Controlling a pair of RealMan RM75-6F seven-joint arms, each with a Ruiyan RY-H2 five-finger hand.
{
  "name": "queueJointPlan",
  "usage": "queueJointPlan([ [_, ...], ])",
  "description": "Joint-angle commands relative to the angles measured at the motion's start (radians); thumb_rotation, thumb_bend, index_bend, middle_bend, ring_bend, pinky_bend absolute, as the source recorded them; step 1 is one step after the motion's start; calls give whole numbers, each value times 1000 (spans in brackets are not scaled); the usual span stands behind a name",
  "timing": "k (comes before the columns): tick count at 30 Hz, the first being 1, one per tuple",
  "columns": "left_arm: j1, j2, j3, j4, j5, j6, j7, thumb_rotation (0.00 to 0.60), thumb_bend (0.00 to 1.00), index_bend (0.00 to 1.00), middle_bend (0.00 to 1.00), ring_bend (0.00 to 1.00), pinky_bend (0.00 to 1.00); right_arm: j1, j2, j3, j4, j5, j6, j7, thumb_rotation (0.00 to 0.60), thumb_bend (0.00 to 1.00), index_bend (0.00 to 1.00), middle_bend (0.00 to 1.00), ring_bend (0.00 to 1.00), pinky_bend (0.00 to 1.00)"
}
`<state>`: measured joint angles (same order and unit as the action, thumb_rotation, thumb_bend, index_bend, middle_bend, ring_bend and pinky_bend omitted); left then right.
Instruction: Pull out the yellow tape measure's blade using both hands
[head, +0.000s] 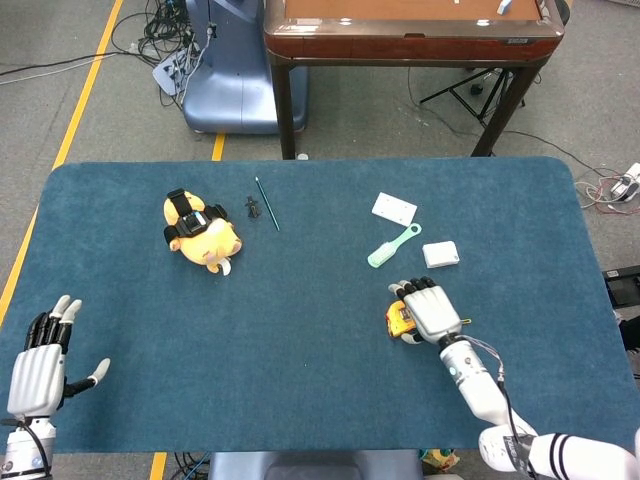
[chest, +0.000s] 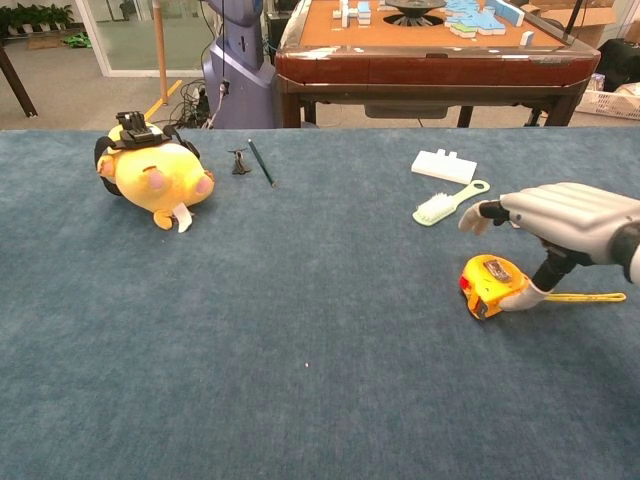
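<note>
The yellow tape measure (head: 399, 321) (chest: 491, 283) lies on the blue table right of centre. Its yellow wrist strap sticks out to the right, flat on the cloth. My right hand (head: 430, 308) (chest: 565, 225) hovers palm-down over the case with its fingers stretched out. In the chest view its thumb reaches down to the case's right side, by the strap. Nothing is gripped. Far off at the near left corner is my left hand (head: 40, 355), its fingers spread and holding nothing; only the head view shows it.
A yellow plush toy (head: 203, 232) (chest: 155, 173) lies at the back left, a green pencil (head: 266, 203) and a small black clip (head: 252, 207) beside it. Behind the tape measure lie a mint brush (head: 393, 246) (chest: 448, 203), a white box (head: 440, 254) and a white card (head: 394, 209).
</note>
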<state>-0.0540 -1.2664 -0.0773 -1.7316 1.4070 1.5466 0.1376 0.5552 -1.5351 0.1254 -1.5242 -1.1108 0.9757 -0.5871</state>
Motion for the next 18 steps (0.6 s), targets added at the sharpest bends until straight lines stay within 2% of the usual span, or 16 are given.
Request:
queueJointPlan([
  [1,2,1,-1,4,-5,-1,-6,600,215,42,0,0,11,27,-48,14,37,31,4,-34,600,134,226,235,200,176],
  [8,7,5,-7,17,-10,1,-26,600,215,42,0,0,11,66,-121,39,78,91,9,-69,600,134,226,236,200,176],
  [18,8,5,-8,27,-14,-7,-34,600,216,42,0,0,11,38,-43,-8,-5,151,44,-104,600,137,226,286,202,176],
])
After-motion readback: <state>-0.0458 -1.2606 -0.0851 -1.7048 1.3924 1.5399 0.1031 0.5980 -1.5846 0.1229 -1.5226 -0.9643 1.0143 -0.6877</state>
